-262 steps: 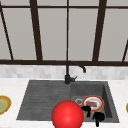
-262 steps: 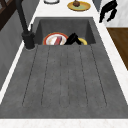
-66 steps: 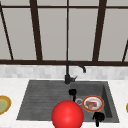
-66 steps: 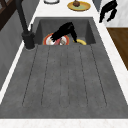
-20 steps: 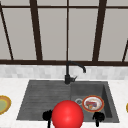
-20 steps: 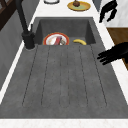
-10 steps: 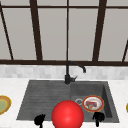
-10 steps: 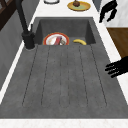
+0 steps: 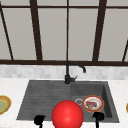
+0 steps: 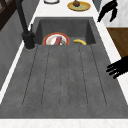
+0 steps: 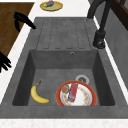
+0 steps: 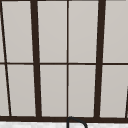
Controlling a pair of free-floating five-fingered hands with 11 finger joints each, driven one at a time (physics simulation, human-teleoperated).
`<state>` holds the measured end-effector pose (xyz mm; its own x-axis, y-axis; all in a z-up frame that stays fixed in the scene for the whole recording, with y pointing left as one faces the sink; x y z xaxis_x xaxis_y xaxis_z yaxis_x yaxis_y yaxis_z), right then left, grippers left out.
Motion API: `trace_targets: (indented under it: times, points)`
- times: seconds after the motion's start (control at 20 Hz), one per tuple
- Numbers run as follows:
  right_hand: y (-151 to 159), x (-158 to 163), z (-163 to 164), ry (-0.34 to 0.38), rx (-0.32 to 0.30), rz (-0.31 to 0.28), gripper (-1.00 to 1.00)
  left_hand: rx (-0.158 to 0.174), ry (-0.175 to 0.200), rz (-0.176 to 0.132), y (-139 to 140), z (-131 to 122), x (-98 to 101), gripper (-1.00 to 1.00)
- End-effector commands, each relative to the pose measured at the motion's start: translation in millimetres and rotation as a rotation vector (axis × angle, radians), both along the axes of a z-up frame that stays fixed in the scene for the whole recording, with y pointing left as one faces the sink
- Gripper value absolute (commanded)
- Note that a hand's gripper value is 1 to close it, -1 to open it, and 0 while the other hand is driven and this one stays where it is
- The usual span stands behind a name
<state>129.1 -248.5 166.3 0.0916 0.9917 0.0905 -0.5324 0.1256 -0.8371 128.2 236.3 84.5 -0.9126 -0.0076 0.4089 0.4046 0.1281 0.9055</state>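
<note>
A red-rimmed plate (image 9: 93, 103) (image 10: 56, 40) (image 11: 76, 94) lies in the sink basin (image 11: 62, 62) with a red item and a small round item on it. A banana (image 10: 80, 41) (image 11: 38, 94) lies on the basin floor beside the plate. My left hand (image 9: 39, 120) (image 10: 117, 67) (image 11: 23, 20) hovers open at the front edge of the draining board (image 10: 62, 75), holding nothing. My right hand (image 9: 98, 117) (image 10: 107, 10) (image 11: 3, 62) hangs open over the counter in front of the basin, fingers relaxed. A big red ball (image 9: 67, 115) shows low between the two hands in the front view.
A black faucet (image 9: 68, 72) (image 10: 25, 25) (image 11: 100, 27) stands behind the sink under a window (image 12: 67, 62). A yellow plate (image 9: 3, 104) (image 11: 51, 5) sits on the left counter; another (image 10: 78, 5) sits on the right counter. Wooden floor (image 10: 120, 40) lies beyond the counter's front edge.
The left hand has left the basin, where it hung over the plate 3.3 s ago. Over the last second the left hand has stayed at the sink's front edge.
</note>
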Motion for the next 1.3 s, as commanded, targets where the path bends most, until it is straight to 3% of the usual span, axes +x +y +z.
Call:
trace_targets:
  times: [0.0, 0.1, 0.5, 0.8, 1.25]
  points:
    - [0.0, 5.6, 6.1, 0.01, -0.007, 0.04, -1.0, 0.0, 0.001, 0.0, 0.0, -0.1, 0.0, 0.0]
    - [-1.7, 10.6, 8.6, 0.004, 0.002, 0.037, -1.0, 0.0, -0.021, 0.006, 0.0, 2.2, 1.0, 0.0]
    - [-3.4, 55.0, 2.7, 0.027, 0.011, 0.041, -1.0, 0.007, -0.041, 0.002, -0.8, 4.4, -7.7, 0.0]
    - [-2.2, 101.1, 2.8, 0.102, 0.019, 0.026, -1.0, 0.008, -0.057, 0.003, -0.7, 4.1, -13.1, 0.0]
    - [-7.7, 157.7, -3.2, 0.071, 0.032, 0.13, -1.0, 0.008, -0.075, 0.003, -0.7, 3.5, -18.6, 0.0]
